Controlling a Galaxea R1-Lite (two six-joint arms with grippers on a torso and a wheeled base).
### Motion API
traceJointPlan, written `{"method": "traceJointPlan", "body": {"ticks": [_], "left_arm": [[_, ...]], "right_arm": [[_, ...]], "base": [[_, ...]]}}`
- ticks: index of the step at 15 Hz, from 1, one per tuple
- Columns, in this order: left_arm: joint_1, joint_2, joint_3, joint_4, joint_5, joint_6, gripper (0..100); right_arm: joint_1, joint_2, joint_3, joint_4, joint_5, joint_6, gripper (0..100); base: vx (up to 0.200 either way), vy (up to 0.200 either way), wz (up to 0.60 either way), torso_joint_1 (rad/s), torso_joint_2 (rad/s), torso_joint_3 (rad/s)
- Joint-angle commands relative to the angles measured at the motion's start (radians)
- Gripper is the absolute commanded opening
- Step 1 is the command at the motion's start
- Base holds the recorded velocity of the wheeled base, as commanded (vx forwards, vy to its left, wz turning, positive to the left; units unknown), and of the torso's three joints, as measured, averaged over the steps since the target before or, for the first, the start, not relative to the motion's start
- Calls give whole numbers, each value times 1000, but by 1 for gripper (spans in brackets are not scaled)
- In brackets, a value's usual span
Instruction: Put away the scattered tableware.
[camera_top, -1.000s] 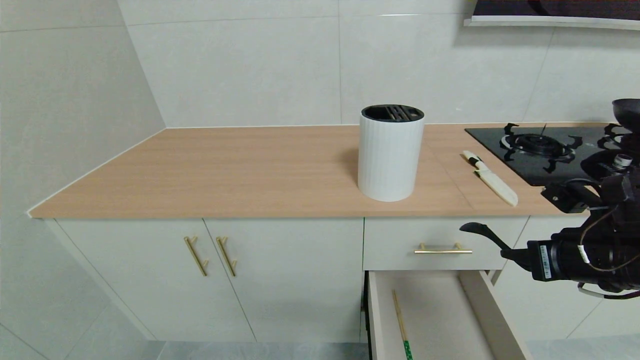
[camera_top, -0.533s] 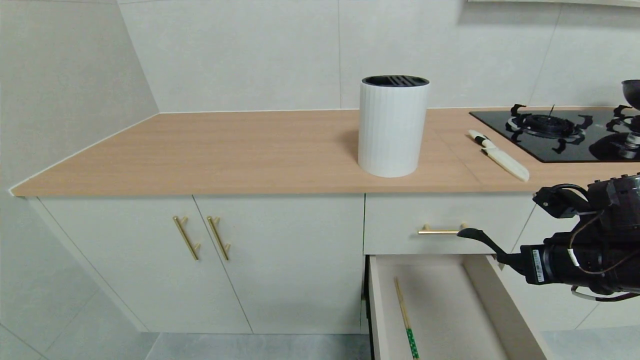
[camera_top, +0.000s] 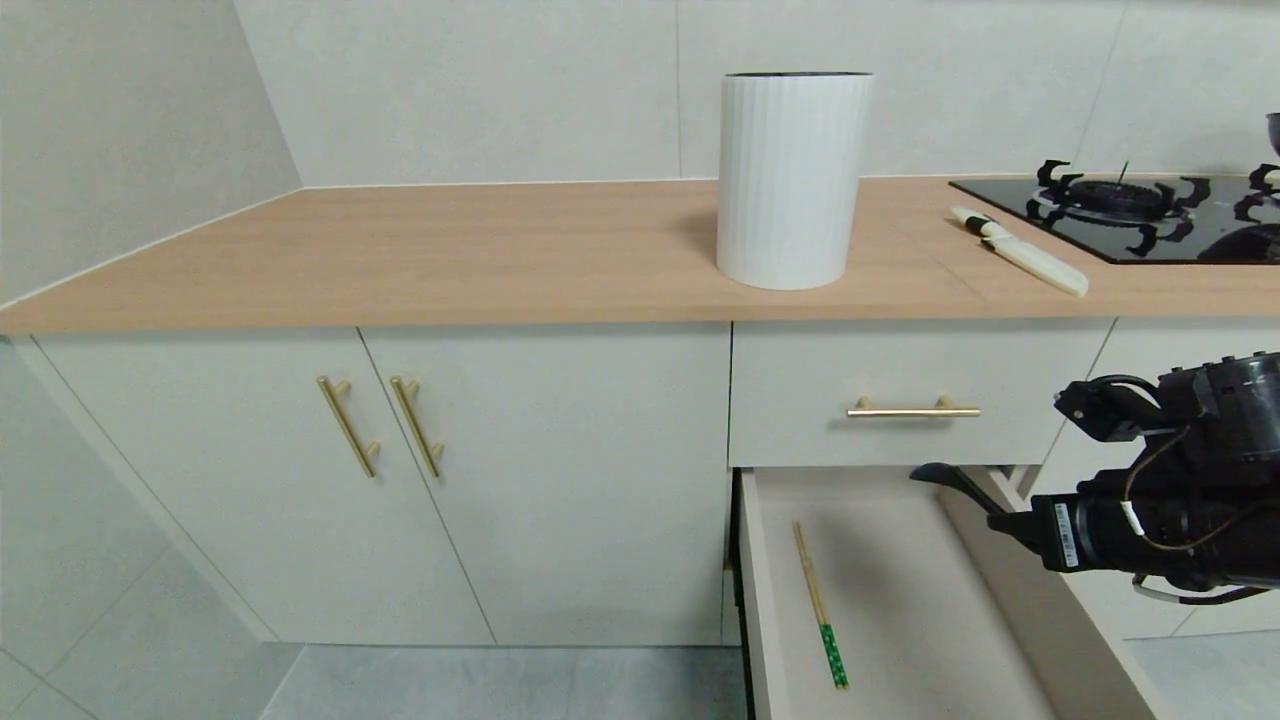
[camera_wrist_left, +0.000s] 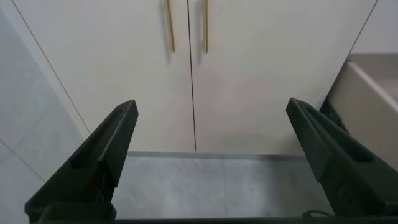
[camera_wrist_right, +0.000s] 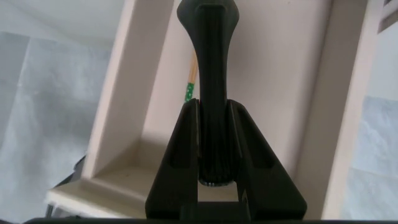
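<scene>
Head view: I am seeing the right gripper (camera_top: 1012, 518) hanging over the right side of the open drawer (camera_top: 752, 560), with its jaws pinching a black utensil (camera_top: 955, 482). A pair of chopsticks (camera_top: 818, 610) is lying inside the drawer near its left wall. A knife (camera_top: 1020, 262) is lying on the counter (camera_top: 450, 250) between a white holder (camera_top: 793, 180) and the stove (camera_top: 1120, 215).

Left wrist view: the left gripper (camera_wrist_left: 211, 112) is facing the cabinet doors (camera_wrist_left: 249, 74), jaws spread wide.

Right wrist view: the jaws are pressing on the utensil's handle above the drawer floor, and the green-tipped chopsticks are lying beyond it.
</scene>
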Motion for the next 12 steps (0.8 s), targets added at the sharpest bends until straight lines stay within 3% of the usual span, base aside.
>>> {"method": "traceJointPlan", "body": {"ticks": [1,5,12], "left_arm": [[0,0,0,0,0,0,100],[0,0,0,0,0,0,100],[0,0,0,0,0,0,100]], "right_arm": [[0,15,13,-23,0,0,0],[0,32,29,-55,0,0,0],[31,85,31,-78,-4,0,0]], "base": [[0,0,0,-119,447,325],[0,0,0,-72,349,270],[0,0,0,-7,22,13]]}}
